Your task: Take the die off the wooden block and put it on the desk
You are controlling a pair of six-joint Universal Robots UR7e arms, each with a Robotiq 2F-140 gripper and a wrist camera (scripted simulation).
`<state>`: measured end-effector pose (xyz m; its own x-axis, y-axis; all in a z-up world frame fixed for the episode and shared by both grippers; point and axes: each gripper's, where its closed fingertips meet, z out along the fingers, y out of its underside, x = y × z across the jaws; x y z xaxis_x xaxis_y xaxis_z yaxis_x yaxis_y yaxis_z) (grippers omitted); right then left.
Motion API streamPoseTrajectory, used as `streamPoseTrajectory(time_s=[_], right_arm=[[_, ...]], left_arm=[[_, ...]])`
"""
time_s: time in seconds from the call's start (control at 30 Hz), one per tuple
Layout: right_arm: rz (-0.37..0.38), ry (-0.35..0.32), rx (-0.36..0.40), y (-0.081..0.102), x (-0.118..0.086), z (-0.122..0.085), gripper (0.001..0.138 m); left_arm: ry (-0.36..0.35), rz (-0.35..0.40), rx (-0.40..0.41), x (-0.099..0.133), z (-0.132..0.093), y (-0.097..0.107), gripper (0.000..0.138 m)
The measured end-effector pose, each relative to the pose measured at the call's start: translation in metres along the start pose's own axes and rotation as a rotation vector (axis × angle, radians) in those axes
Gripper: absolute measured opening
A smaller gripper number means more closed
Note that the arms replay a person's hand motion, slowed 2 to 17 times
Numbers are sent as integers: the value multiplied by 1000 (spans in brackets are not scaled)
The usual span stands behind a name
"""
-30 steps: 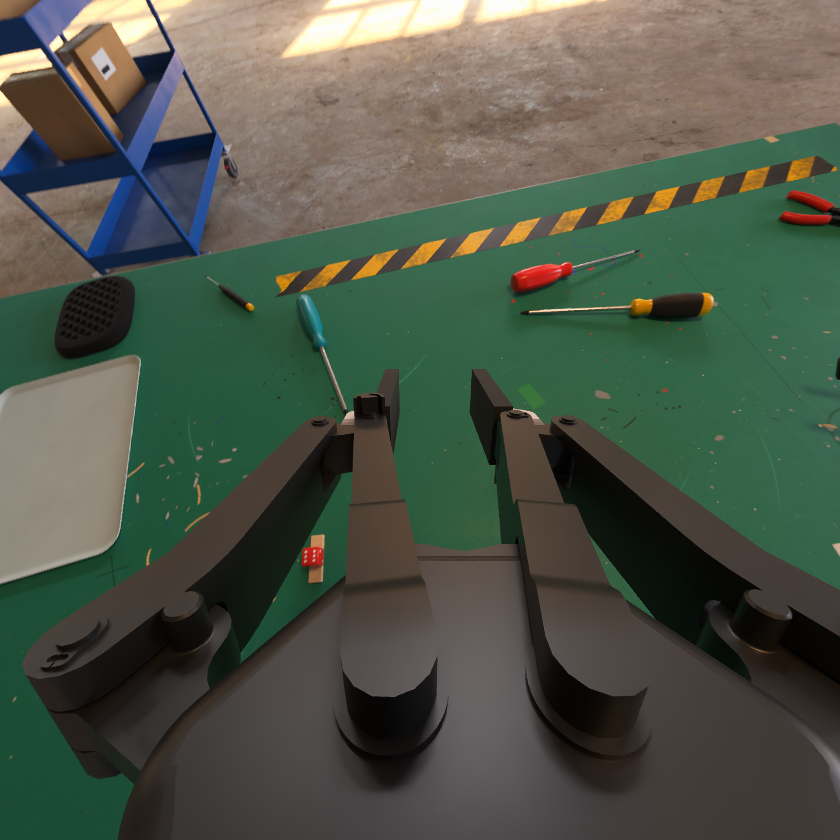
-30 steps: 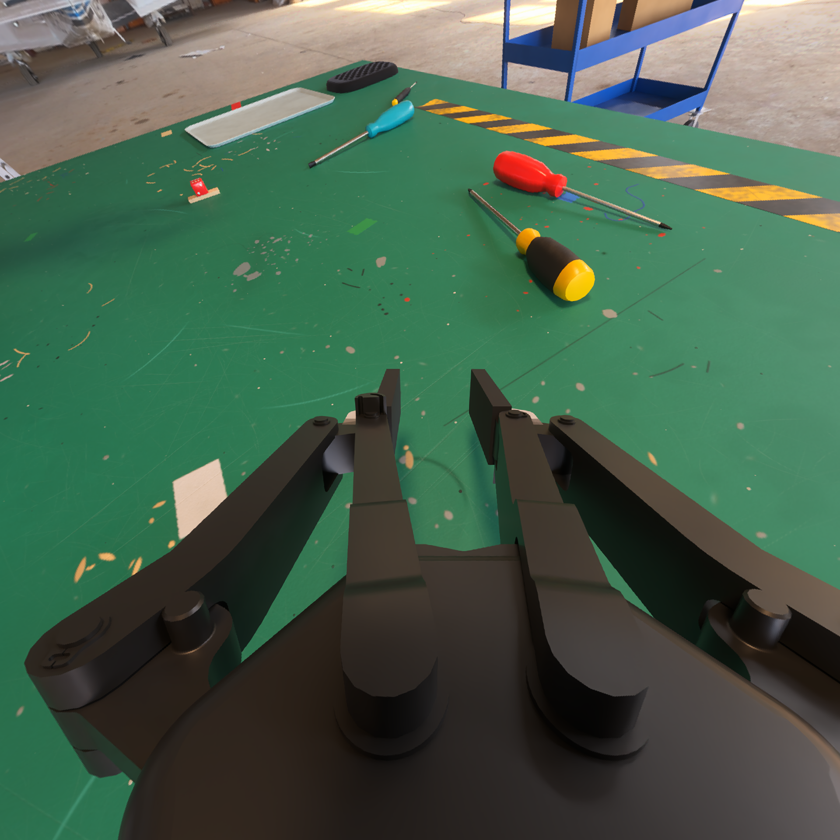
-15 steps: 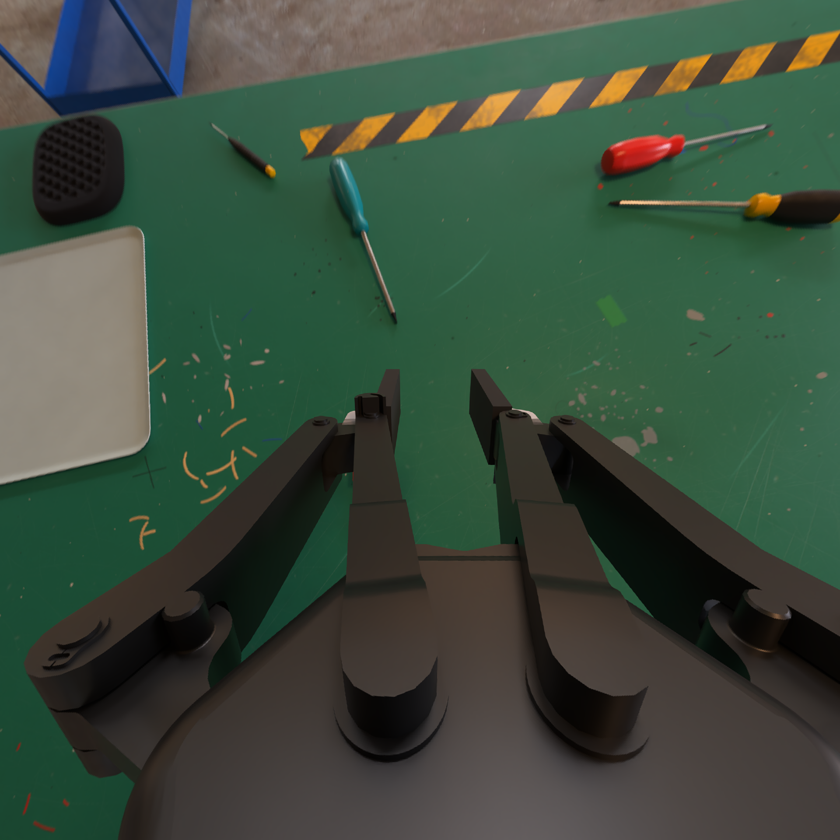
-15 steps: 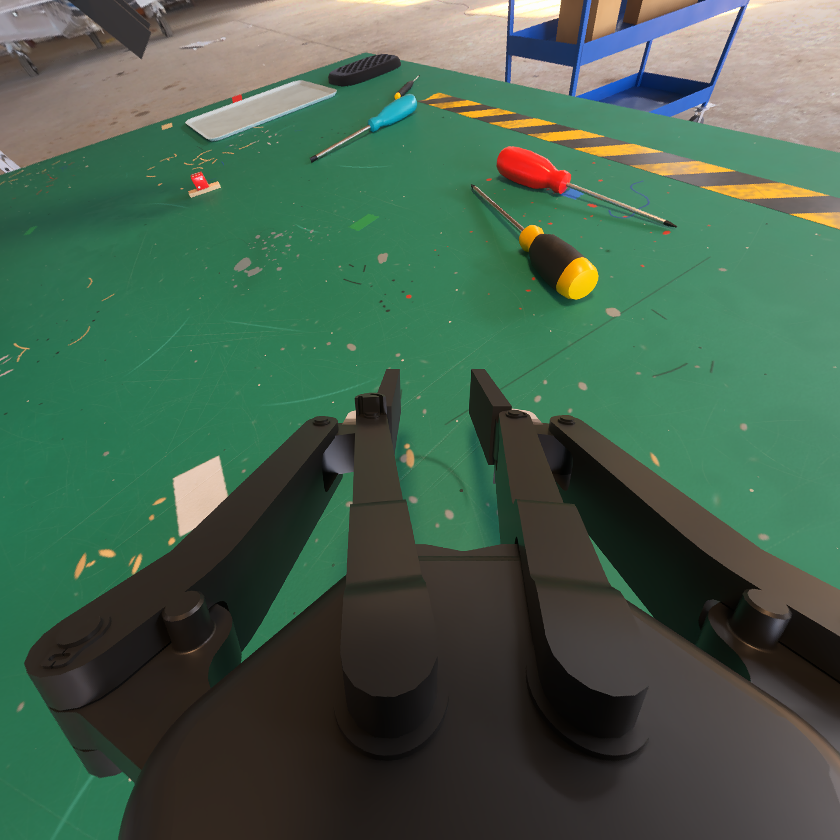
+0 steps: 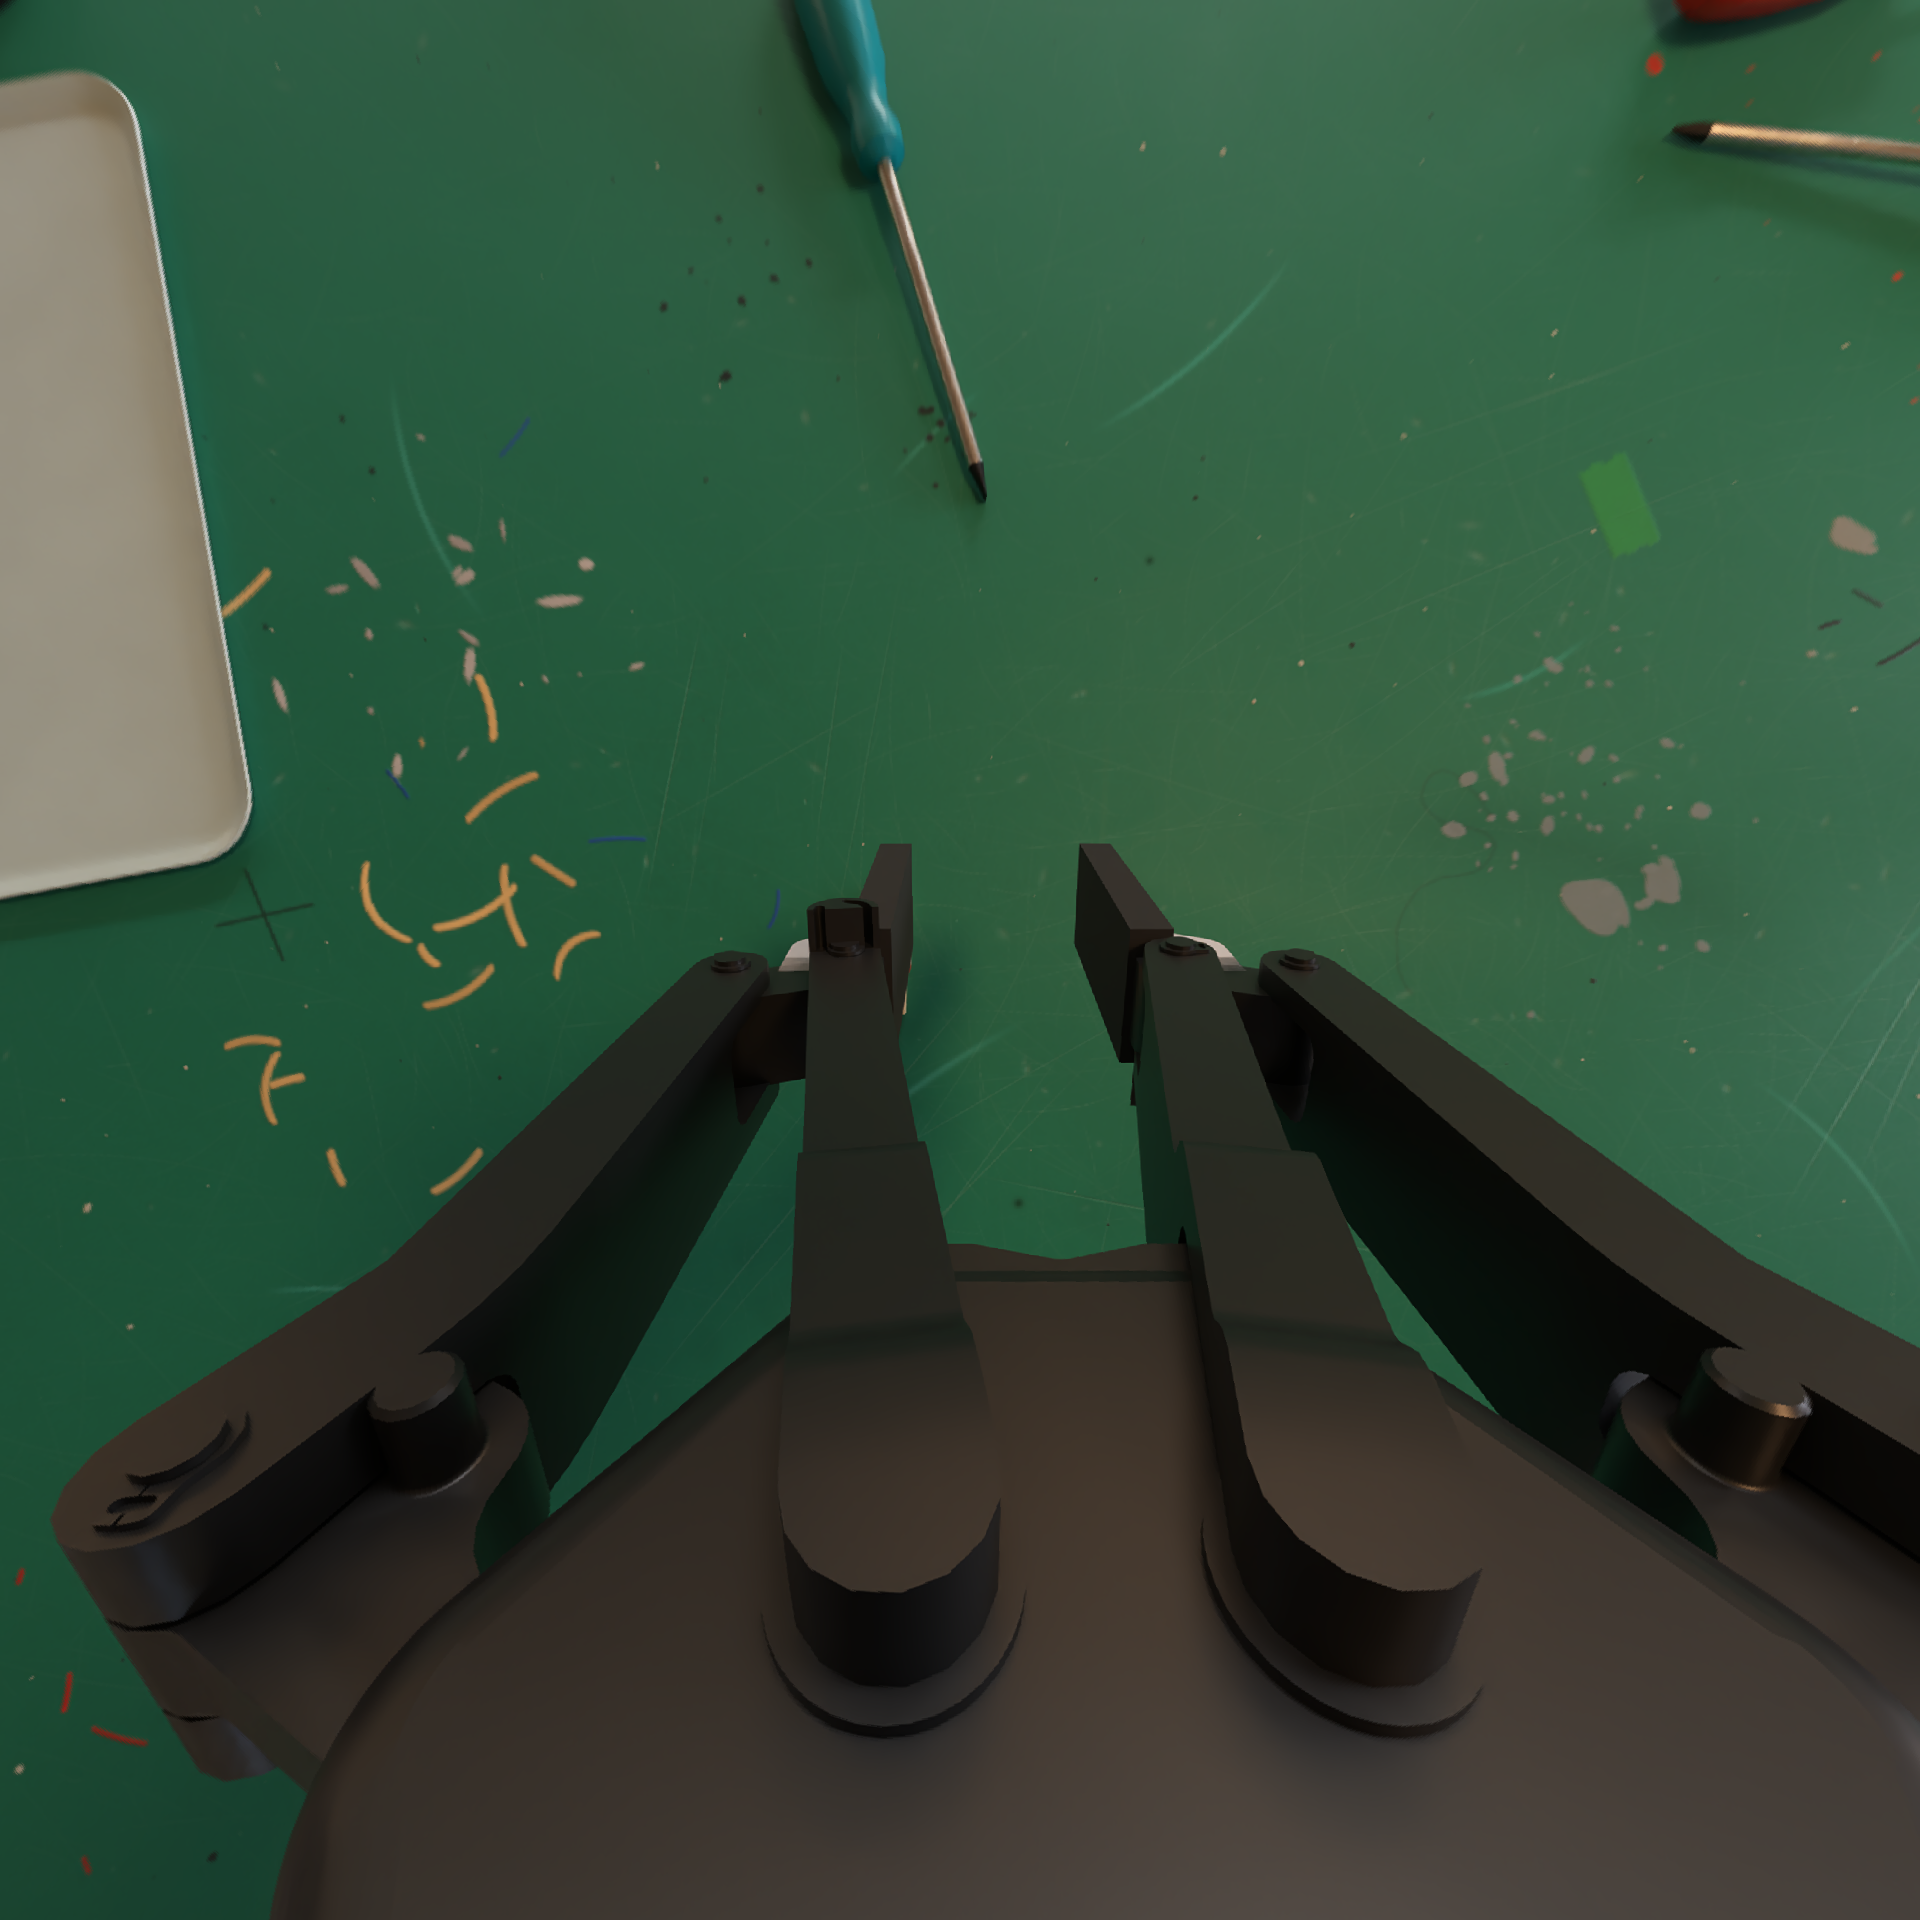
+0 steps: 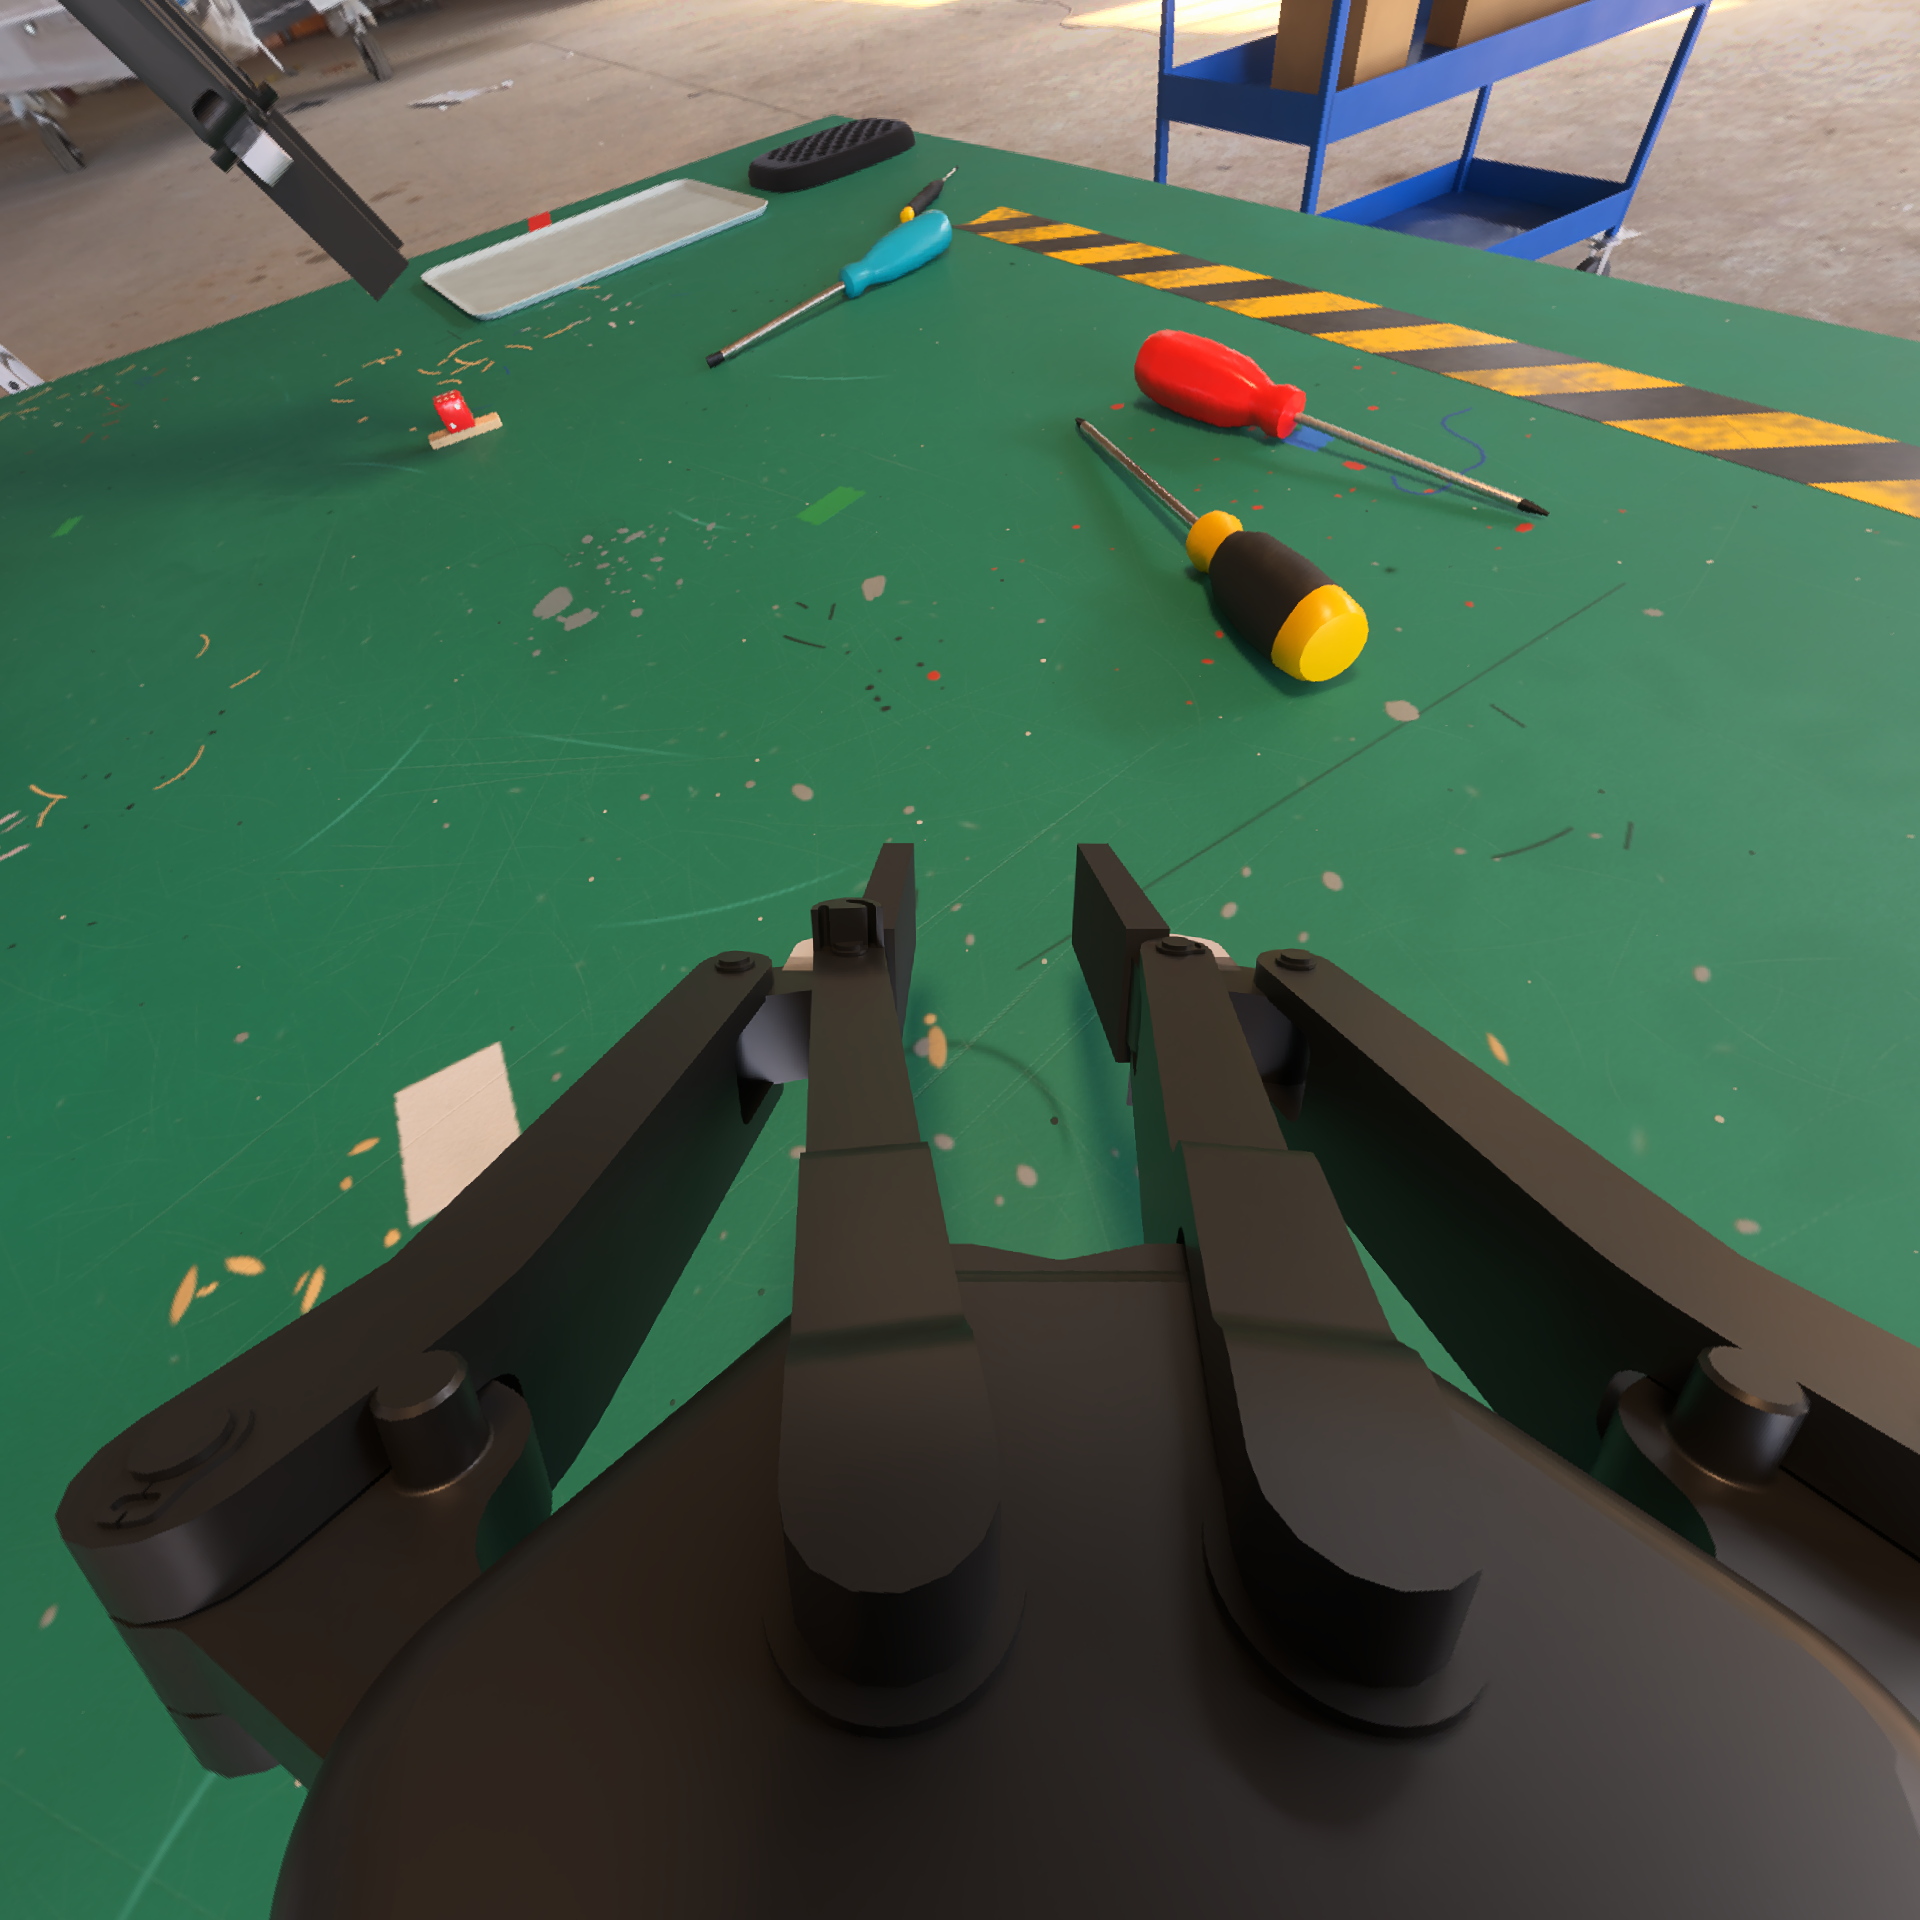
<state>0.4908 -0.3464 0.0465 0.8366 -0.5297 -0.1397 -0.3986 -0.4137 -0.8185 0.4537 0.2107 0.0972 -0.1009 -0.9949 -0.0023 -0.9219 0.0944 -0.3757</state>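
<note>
The small red die (image 6: 451, 410) sits on a thin wooden block (image 6: 468, 432) on the green desk (image 6: 727, 727), far left in the right wrist view. My left gripper (image 5: 994, 883) is open and empty, pointing steeply down at bare desk. The die and block do not show in the left wrist view. One of its fingers (image 6: 312, 203) shows in the right wrist view, hanging above and behind the die, apart from it. My right gripper (image 6: 994, 883) is open and empty, low over the desk, far from the die.
A white tray (image 5: 104, 468) lies left of the left gripper, also in the right wrist view (image 6: 592, 244). A teal screwdriver (image 5: 873, 104), a red screwdriver (image 6: 1216, 379) and a black-and-yellow one (image 6: 1278, 603) lie on the desk. A black pad (image 6: 831, 151) and a blue cart (image 6: 1455, 104) are beyond.
The left wrist view has tipped downward and moved closer to the desk; the die dropped out of it. The left gripper's finger has come into the right wrist view. The right gripper barely moved.
</note>
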Motion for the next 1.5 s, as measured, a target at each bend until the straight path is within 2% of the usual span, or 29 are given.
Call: streamPoseTrajectory(time_s=[0.17,0.5,1.5], right_arm=[[1,3,-2,0,0,0,41],[-2,9,-14,1,1,2,41],[-37,33,-54,4,0,9,41]], left_arm=[[1,-5,-52,-7,14,11,43],[-52,7,-126,-23,34,25,45],[-105,39,-234,-38,61,39,40]])
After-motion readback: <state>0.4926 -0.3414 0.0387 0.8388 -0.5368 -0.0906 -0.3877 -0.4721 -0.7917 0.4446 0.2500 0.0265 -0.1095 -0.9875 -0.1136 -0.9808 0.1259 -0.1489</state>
